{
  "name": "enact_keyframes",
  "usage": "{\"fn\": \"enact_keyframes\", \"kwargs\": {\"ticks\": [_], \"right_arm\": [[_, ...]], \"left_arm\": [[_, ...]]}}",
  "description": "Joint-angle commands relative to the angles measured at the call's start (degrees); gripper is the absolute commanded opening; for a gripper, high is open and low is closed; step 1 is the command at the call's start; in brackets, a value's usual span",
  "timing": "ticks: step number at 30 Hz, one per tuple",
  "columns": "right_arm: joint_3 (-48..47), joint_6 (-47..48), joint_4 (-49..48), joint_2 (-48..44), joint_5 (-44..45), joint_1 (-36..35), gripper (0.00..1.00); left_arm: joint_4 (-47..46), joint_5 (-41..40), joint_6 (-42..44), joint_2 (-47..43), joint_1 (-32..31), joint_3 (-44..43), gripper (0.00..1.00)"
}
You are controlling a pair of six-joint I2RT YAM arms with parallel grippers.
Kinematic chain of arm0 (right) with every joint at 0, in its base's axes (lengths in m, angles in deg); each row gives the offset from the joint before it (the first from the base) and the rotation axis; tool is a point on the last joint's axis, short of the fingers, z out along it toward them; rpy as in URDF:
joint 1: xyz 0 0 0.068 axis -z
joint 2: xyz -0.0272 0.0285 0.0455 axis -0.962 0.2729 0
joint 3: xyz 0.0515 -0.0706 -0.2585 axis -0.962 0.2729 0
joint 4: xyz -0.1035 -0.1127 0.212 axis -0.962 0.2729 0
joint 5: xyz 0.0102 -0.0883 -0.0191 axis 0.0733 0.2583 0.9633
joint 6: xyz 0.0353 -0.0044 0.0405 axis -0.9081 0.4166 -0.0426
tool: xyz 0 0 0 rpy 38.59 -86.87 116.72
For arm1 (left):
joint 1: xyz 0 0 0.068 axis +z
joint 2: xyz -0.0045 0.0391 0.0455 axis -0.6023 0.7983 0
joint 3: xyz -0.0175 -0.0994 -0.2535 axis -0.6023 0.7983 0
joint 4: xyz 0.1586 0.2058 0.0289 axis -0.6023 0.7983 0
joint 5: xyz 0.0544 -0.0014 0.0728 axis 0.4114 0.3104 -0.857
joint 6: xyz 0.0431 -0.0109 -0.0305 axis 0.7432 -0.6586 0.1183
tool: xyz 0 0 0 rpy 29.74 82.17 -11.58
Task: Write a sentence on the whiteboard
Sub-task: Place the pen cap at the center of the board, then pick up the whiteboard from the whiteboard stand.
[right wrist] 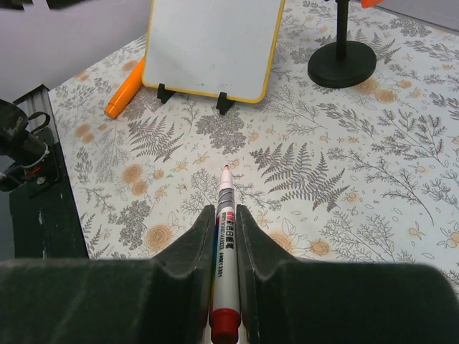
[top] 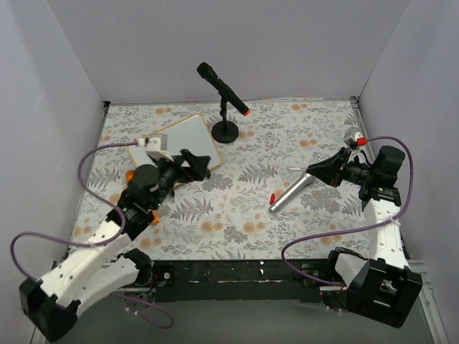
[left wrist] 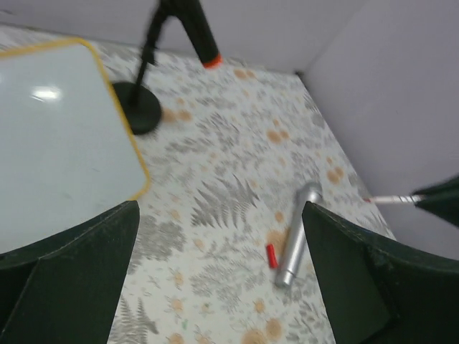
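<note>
The right gripper [right wrist: 226, 215] pinches the marker [right wrist: 225, 192]; the left gripper [left wrist: 220, 215] gapes empty. Bring its tip squarely onto the whiteboard [top: 190, 136] at nine o'clock.

The top camera sits high over the near edge and looks down on the table [top: 237, 215]. The left wrist camera is nearer the left edge, and looks toward the far right corner. The right wrist camera looks back toward the left edge. All three show the whiteboard [top: 190, 140] and the stand [top: 225, 131].
</note>
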Motion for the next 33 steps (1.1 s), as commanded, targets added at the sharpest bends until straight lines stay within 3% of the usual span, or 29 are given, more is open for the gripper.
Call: {"fn": "enact_keyframes", "kwargs": {"ticks": [1, 7, 10, 17, 24, 33], "right_arm": [[0.59, -0.13, -3.84, -0.22, -3.23, 0.38, 0.01], [1.03, -0.22, -4.64, -0.04, -4.03, 0.38, 0.01], [1.30, 0.48, -4.64, -0.13, -4.64, 0.38, 0.01], [1.30, 1.97, -4.11, -0.04, -5.17, 0.38, 0.01], [1.56, 2.24, -4.20, 0.75, -5.52, 0.38, 0.01], [1.65, 1.19, -4.72, 1.54, -6.84, 0.30, 0.01]], "left_arm": [[9.42, 2.44, 6.77, -9.88, 17.10, 0.81, 0.98], [13.48, 18.98, 6.34, -3.58, 41.36, -3.67, 0.98], [12.42, 25.93, 3.97, 1.26, 50.27, -5.34, 0.98], [12.51, 23.32, 6.85, 3.56, 52.94, -5.35, 0.98], [4.70, 20.67, 9.06, 5.22, 53.81, 1.24, 0.98], [-6.02, 28.66, 8.27, 12.33, 59.79, 4.06, 0.98]]}}
